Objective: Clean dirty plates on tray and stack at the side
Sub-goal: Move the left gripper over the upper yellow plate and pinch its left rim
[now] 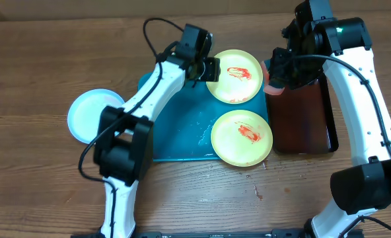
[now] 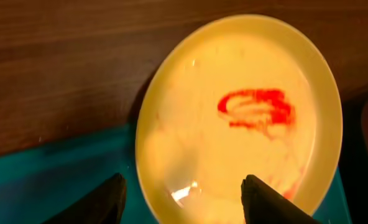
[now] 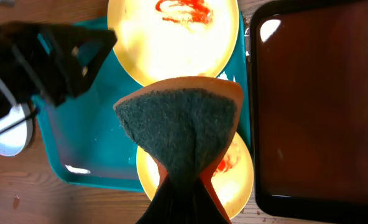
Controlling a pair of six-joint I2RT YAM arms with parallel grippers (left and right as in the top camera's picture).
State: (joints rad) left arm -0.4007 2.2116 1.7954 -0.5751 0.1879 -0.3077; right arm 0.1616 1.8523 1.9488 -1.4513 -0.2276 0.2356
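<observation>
Seeming light and stiff, the plate (image 1: pixel 234 76) is best taken by its rim. Left gripper (image 2: pixel 184 182) is spread apart, right gripper (image 3: pixel 181 194) clamped on sponge (image 3: pixel 181 124).

**Two Trays and a Lone Plate Share Wooden Surface**

A brown wood-grain surface (image 1: pixel 37 66) carries three items directly. A turquoise tray (image 1: pixel 182 132) with rounded corners and a raised rim sits near the middle. Just beside its right edge lies a narrower dark brown-red tray (image 1: pixel 301 125), its glossy bed catching the light, with the two long sides running parallel. To the left of the turquoise tray, a pale blue-white plate (image 1: pixel 86 116) rests flat on the bare wood. A few small red specks (image 1: pixel 257 192) mark the wood toward the near edge, in front of the trays.
</observation>
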